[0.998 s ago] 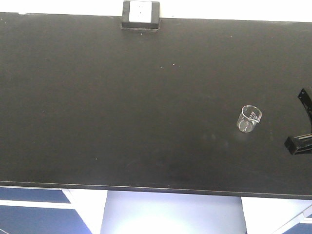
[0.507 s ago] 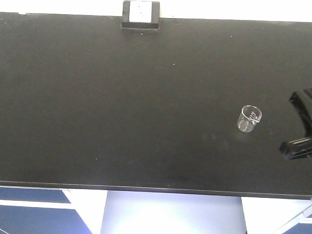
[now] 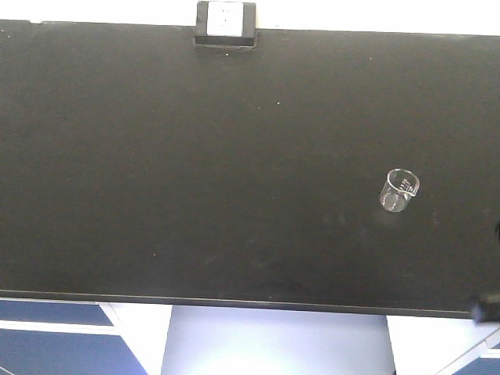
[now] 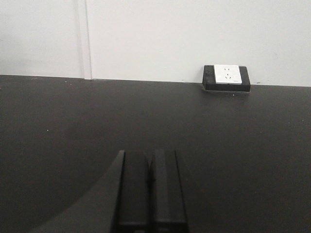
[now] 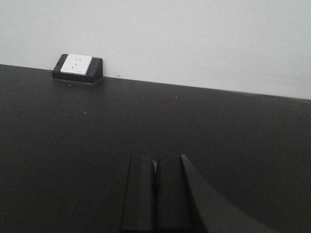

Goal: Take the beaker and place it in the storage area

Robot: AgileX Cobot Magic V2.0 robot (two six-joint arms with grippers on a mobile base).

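Currently beaker (image 3: 400, 190) stands upright on black bench (image 3: 195, 172), right of centre, mouth up, touched by nothing. Left fingers (image 4: 151, 191) pressed together, holding nothing, pointing across bench toward socket box (image 4: 227, 77), which sits ahead and right of them. Right fingers (image 5: 156, 194) likewise pressed together and empty; socket box lies ahead and left of them. Beaker absent from both wrist views.
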